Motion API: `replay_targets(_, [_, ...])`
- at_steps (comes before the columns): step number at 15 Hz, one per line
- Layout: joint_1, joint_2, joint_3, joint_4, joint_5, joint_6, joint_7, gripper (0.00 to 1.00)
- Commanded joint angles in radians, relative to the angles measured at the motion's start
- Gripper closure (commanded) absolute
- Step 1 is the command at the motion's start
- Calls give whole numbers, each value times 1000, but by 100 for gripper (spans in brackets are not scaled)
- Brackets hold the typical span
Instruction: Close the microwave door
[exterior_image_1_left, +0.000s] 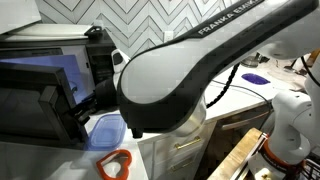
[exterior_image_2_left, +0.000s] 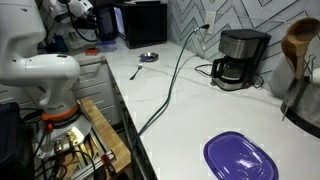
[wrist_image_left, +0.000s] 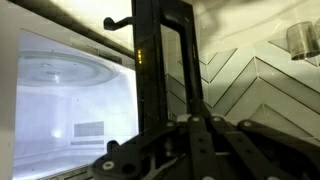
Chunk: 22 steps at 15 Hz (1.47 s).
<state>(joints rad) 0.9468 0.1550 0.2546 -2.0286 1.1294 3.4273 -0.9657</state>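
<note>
Door (wrist_image_left: 158, 70) open, seen edge-on beside microwave (wrist_image_left: 70, 90) cavity. Claw (wrist_image_left: 192, 128) fully closed, empty, close to Door. Likely rigid, hinged, light-swinging: push its outer face w/ closed claw, no grasp req'd.

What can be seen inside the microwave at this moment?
A round turntable with nothing visible on it, and pale walls, in the wrist view. The microwave door, seen edge-on, covers the cavity's right part, so that part cannot be checked.

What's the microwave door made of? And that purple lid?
The microwave door looks like matte black plastic framing a dark glass pane. The purple lid seems glossy plastic: light gleams on its middle.
</note>
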Motion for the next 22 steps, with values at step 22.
replay_targets(22, [31,-274,-3,-243,645,39,-543,100])
